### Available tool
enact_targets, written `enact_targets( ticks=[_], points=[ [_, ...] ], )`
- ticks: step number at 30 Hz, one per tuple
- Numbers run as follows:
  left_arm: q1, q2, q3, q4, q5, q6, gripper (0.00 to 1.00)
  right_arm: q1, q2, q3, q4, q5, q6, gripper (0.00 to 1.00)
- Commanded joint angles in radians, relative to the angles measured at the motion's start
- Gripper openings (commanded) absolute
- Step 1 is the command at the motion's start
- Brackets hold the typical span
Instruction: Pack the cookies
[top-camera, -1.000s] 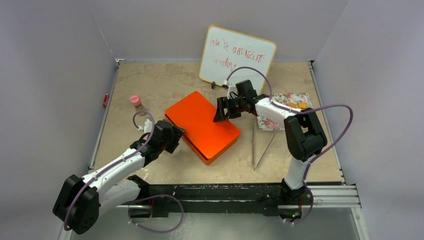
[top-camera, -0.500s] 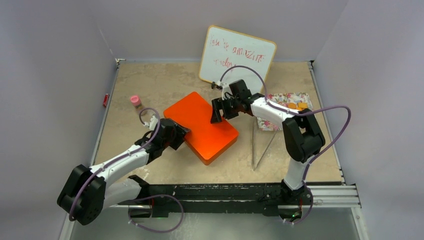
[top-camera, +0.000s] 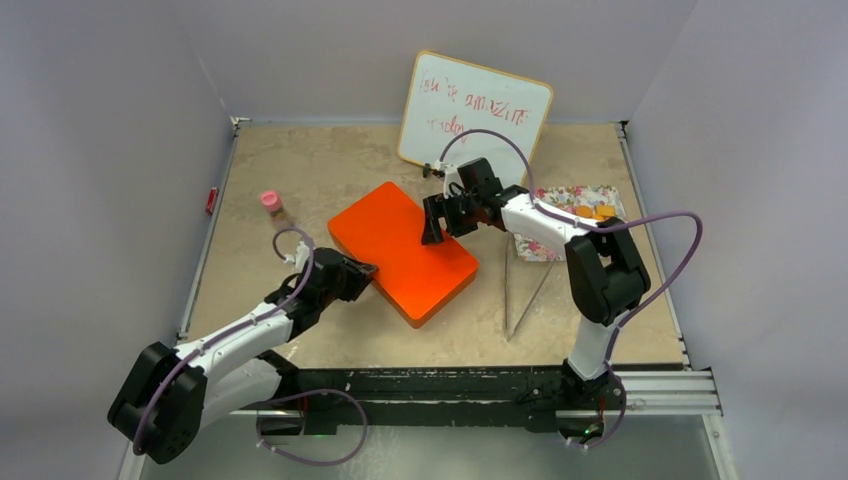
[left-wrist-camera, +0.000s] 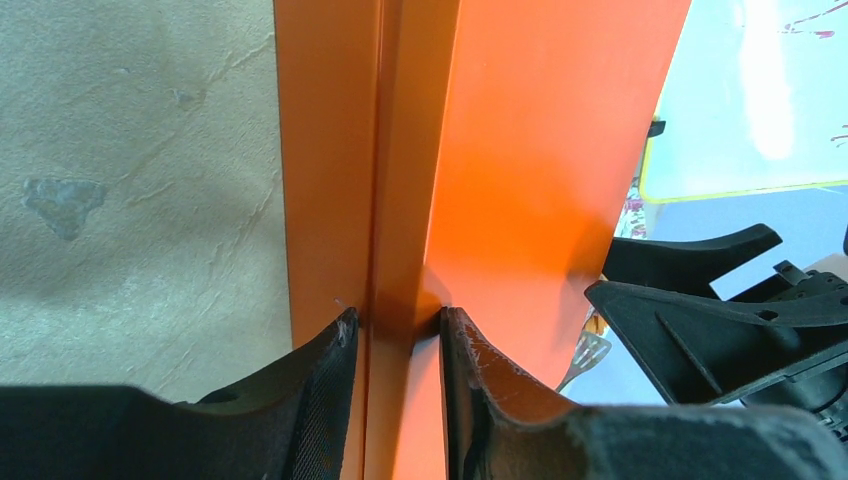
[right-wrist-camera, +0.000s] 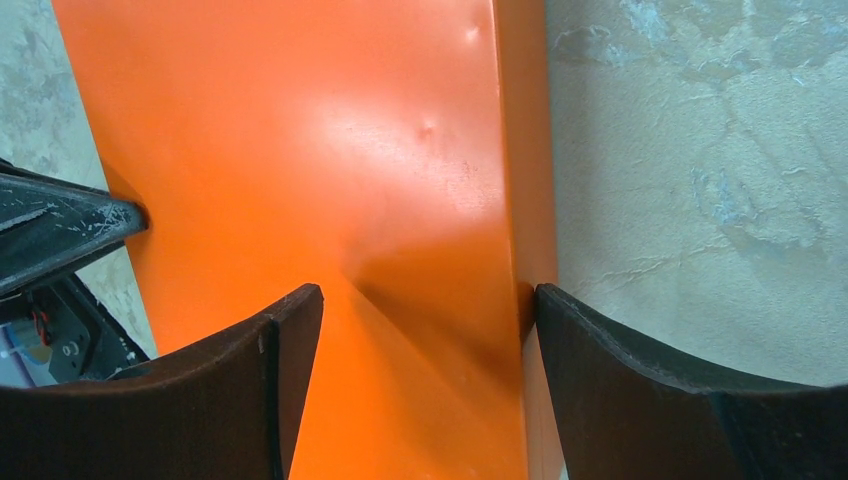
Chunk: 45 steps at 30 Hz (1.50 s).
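A flat orange box (top-camera: 400, 250) lies shut in the middle of the table. My left gripper (top-camera: 358, 272) is at its near-left edge; in the left wrist view the gripper (left-wrist-camera: 395, 318) is shut on the box's (left-wrist-camera: 520, 150) lid rim. My right gripper (top-camera: 433, 225) is at the far edge. In the right wrist view it (right-wrist-camera: 428, 295) is open, one finger over the lid (right-wrist-camera: 300, 130), the other against the box's side. A few orange cookies (top-camera: 590, 211) lie on a floral tray (top-camera: 560, 245) at the right. No pink or black cookie shows.
A whiteboard (top-camera: 475, 115) with red writing leans at the back. A small pink-capped bottle (top-camera: 271, 205) stands at the left. Metal tongs (top-camera: 520, 290) lie right of the box. A red object (top-camera: 211, 200) sits on the left rail.
My left gripper has shifted along the box's near-left edge, nearer to me. My right gripper has moved slightly left over the far edge. The box has not visibly turned.
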Motion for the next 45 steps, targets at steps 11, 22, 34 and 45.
enact_targets(
  ticks=[11, 22, 34, 45],
  points=[
    [0.005, -0.09, -0.044, -0.163, -0.069, -0.094, 0.51, -0.002, -0.039, 0.005, 0.021, -0.003, 0.037, 0.82],
    [0.269, -0.138, 0.042, -0.061, 0.062, 0.156, 0.66, -0.009, -0.082, -0.04, 0.036, -0.009, 0.055, 0.83],
    [0.471, 0.066, 0.154, 0.083, 0.202, 0.273, 0.65, -0.008, -0.095, -0.056, 0.023, -0.002, 0.051, 0.83],
    [0.497, 0.248, 0.148, 0.162, 0.263, 0.279, 0.51, -0.008, -0.116, -0.088, 0.019, 0.006, 0.058, 0.83]
  ],
)
